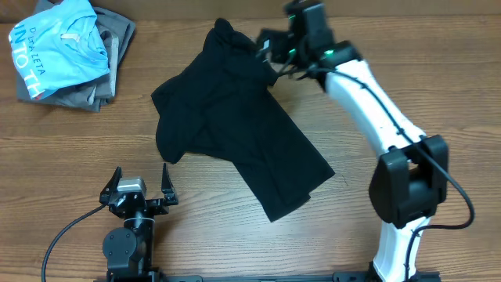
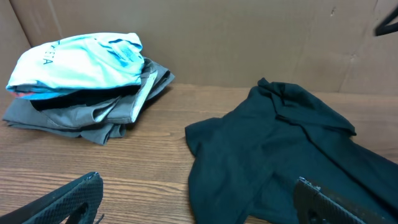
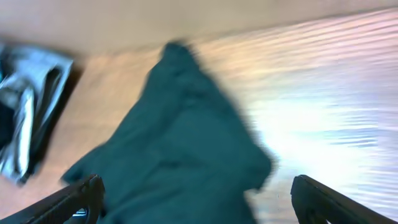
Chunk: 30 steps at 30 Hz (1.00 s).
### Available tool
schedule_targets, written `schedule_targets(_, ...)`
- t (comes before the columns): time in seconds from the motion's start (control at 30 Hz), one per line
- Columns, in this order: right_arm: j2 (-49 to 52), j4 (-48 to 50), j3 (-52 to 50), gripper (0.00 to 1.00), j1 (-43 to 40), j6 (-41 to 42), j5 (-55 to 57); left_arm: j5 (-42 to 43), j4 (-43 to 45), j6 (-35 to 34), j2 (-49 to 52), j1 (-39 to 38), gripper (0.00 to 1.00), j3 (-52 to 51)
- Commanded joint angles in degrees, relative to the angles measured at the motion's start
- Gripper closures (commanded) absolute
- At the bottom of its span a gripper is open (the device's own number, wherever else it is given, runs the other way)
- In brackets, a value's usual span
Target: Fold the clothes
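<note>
**Both tools apart, clothes loose in mid-bench**

My right tool (image 1: pixel 268 51) is out at the far side of the bench (image 1: pixel 63 157), and its fingers stand wide apart. The right wrist view is blurred, but it does show one finger at each lower corner with nothing gripped between them, only dark cloth spread below and ahead.

The clothes (image 1: pixel 235 125) lie rumpled on the wood near the middle, running on a slant. There is a bunched peak at the far end just beside my right tool, and a broad flap reaches toward the near right. The piece is not flat, with creases and overlapping layers through the middle.

My left tool (image 1: pixel 142 174) sits at the near edge, also spread wide and holding nothing. The near-left lobe of the clothes lies just ahead of its right finger, and I cannot tell whether they touch.

In the far left corner, well apart from all this, a light blue shirt (image 1: pixel 59 43) with white lettering lies on top of a grey pile (image 1: pixel 106 66).
</note>
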Motion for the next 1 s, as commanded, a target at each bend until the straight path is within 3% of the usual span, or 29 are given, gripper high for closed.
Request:
schedule_targets(0.0,1.18,0.17,0.87,0.0,-1.05,0.04,-0.48,0.61,0.09,0.9,-0.55,0.39,0.0,-0.22)
schedule_targets(0.33,10.1,0.39,0.85,0.48,-1.66,0.55,-4.94,0.61,0.07,0.9,-0.55,0.39,0.0,-0.22)
schedule_targets(0.97,16.85,0.39,0.85,0.44,-1.4,3.63,-8.28,0.61,0.09,0.9,-0.55,0.39,0.0,-0.22)
